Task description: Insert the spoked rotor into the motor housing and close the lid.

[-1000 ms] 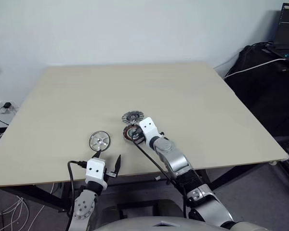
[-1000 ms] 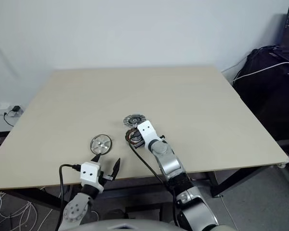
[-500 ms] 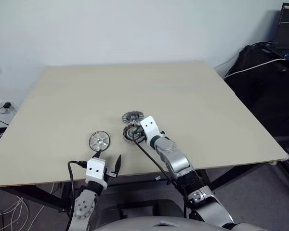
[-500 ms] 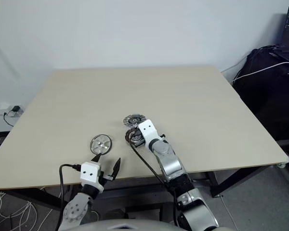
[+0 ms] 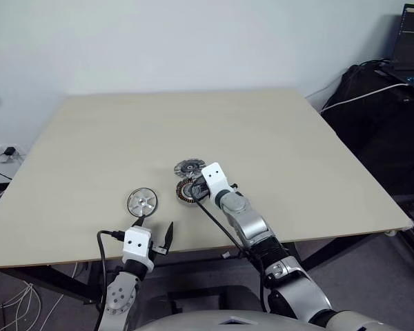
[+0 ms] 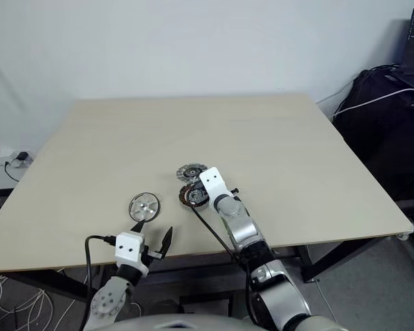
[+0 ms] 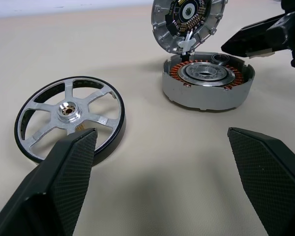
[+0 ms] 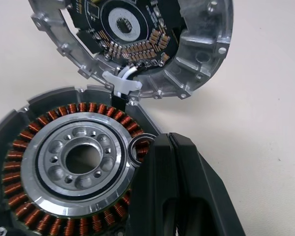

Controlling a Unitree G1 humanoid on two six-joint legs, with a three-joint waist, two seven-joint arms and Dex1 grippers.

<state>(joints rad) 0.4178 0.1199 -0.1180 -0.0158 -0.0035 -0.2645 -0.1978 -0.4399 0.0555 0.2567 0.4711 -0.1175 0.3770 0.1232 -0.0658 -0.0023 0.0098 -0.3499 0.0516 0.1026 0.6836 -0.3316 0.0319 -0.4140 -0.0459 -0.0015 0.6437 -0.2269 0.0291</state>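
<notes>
While the right gripper (image 8: 174,147) sits shut and empty over the motor housing (image 5: 188,191), the spoked rotor (image 5: 142,201) lies on the desk (image 5: 262,138) just ahead of the wide-open, empty left gripper (image 5: 154,233), the nearer one.

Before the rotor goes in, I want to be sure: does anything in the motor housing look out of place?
Yes. A small loose metal ring lies on the copper windings of the motor housing, right beside the shut right hand. It seems to belong nowhere there and could block the spoked rotor.
</notes>
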